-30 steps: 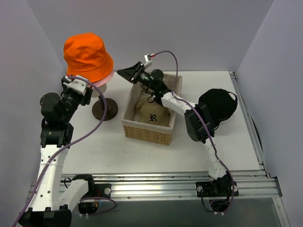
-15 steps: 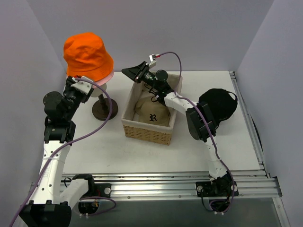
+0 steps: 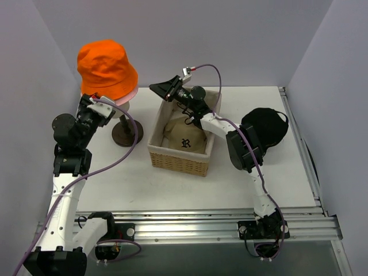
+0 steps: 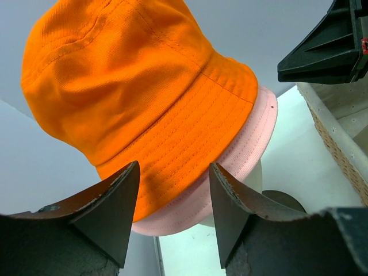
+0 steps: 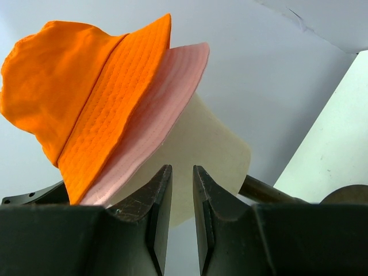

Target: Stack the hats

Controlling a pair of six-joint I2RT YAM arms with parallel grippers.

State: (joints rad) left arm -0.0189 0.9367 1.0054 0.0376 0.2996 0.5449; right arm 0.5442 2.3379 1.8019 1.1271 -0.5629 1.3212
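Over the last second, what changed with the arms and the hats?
The left gripper moved only slightly, staying near the brim of the orange hat; the right gripper drifted a little right, away from it. Neither took hold of anything. The hats, the basket with the tan cap and the black cap stayed put.

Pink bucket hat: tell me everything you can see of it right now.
The pink bucket hat is pale pink soft fabric with rows of stitching around the brim. It sits on the cream mannequin head, under the orange bucket hat, which covers its crown, so only the brim shows, sticking out below the orange brim. The stack tilts in both wrist views. The open left claw is just below the brims, apparently not touching.
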